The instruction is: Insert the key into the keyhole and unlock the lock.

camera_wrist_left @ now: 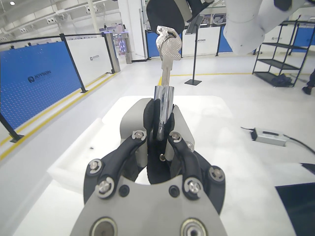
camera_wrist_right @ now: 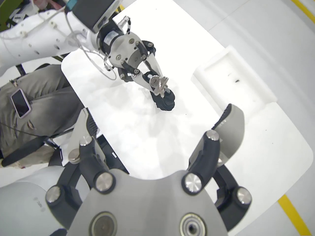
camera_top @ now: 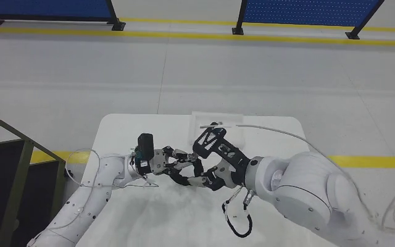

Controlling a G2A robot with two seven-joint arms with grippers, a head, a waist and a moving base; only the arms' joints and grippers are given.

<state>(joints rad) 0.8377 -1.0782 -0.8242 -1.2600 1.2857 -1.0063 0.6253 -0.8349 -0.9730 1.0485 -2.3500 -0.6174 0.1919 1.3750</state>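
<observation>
Key (camera_wrist_left: 169, 47) sits in the lock (camera_wrist_left: 163, 104) our left fingers (camera_wrist_left: 148, 114) clamp, so we judge turning is next: our wide right fingers (camera_wrist_right: 231, 128) must grip its head.

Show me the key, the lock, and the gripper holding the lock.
key (camera_wrist_left: 169, 47), left wrist view, on its patterned head.
lock (camera_wrist_left: 164, 98), left wrist view, on its chrome barrel.
left gripper (camera_wrist_left: 162, 112), left wrist view, between its fingertips, over the lock.
</observation>
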